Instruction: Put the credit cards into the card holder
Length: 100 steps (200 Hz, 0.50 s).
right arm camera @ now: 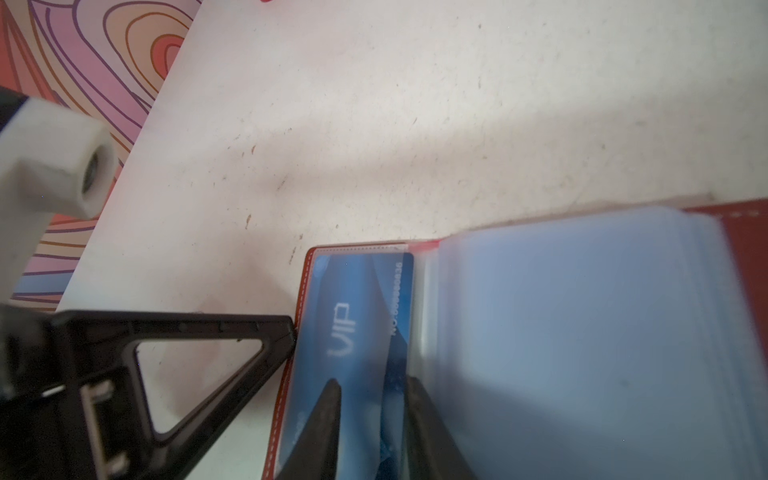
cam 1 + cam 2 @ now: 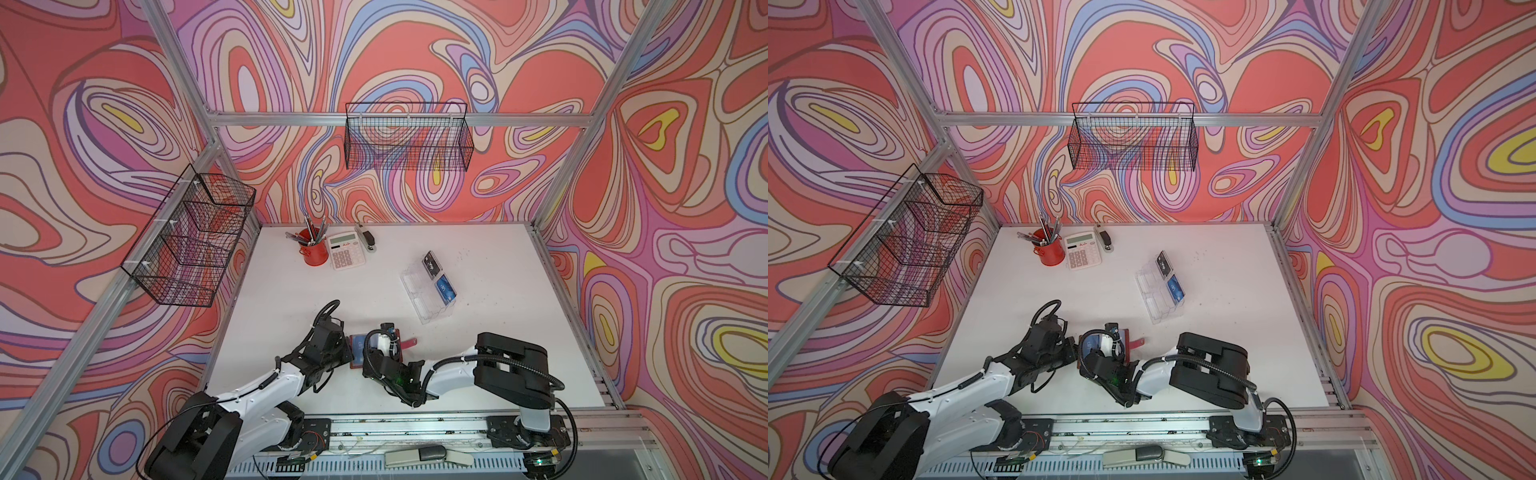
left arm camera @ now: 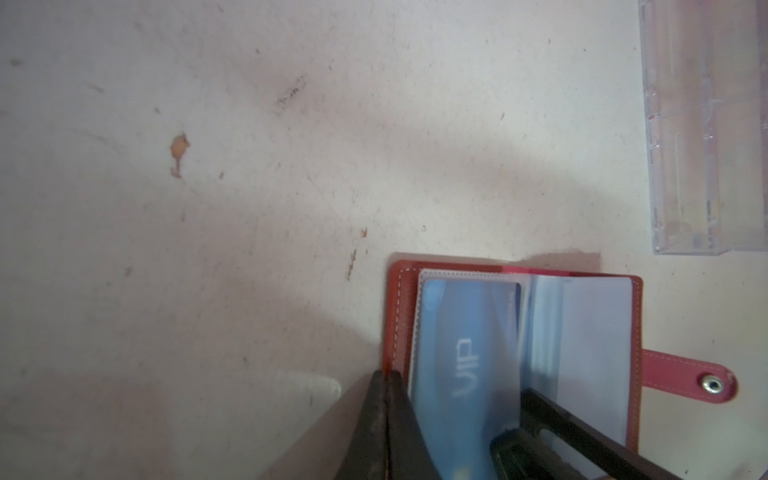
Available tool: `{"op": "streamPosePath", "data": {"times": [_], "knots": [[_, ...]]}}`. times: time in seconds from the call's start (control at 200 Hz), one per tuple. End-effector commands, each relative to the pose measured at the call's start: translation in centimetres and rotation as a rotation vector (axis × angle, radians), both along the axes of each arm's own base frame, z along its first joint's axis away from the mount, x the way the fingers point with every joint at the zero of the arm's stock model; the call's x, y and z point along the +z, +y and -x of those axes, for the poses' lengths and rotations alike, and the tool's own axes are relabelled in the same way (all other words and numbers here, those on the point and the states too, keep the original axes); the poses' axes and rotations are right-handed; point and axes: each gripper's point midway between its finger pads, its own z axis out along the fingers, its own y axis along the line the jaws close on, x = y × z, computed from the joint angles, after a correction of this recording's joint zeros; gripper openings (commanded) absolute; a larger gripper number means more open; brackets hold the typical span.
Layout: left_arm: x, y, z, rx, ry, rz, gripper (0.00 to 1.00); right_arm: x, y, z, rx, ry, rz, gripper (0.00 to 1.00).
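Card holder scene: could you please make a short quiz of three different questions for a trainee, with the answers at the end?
1. True or false: the card holder lies shut.
2. Which colour has the sleeved card inside it? A black, B blue, C red.
3. Fill in: the acrylic stand shows cards of ___ colours.
Key: 1 false, it lies open. 2 B. 3 two: a black card and a second blue card.
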Motion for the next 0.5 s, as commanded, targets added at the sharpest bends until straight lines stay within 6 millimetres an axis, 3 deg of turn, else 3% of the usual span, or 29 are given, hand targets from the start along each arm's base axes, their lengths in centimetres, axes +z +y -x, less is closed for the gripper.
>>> {"op": "streamPosePath", "data": {"times": [0.0, 0.12, 0.235, 0.3, 0.471, 0.496], "knots": [[-0.3, 0.0, 0.9, -0.021, 0.043, -0.010, 0.07, 1.6, -1.2, 0.2, -0.019, -0.017, -0.010, 0.29], [0.4, 0.3, 0.9, -0.014, 0.024, -0.017, 0.09, 3.1, -4.6, 0.0, -0.110, -0.045, -0.020, 0.36], [1.0, 0.7, 1.0, -0.005, -0.004, -0.019, 0.25, 3.3, -6.5, 0.2, -0.154, -0.024, -0.009, 0.43], [1.1, 0.6, 1.1, -0.002, -0.017, 0.000, 0.34, 2.9, -6.6, 0.3, -0.162, -0.001, 0.026, 0.44], [1.4, 0.2, 1.1, -0.010, -0.027, 0.031, 0.37, 2.5, -5.3, 0.4, -0.114, 0.020, 0.044, 0.45], [1.4, 0.1, 1.1, -0.016, -0.026, 0.035, 0.37, 1.3, -5.5, 0.4, -0.115, 0.031, 0.075, 0.45]]}}
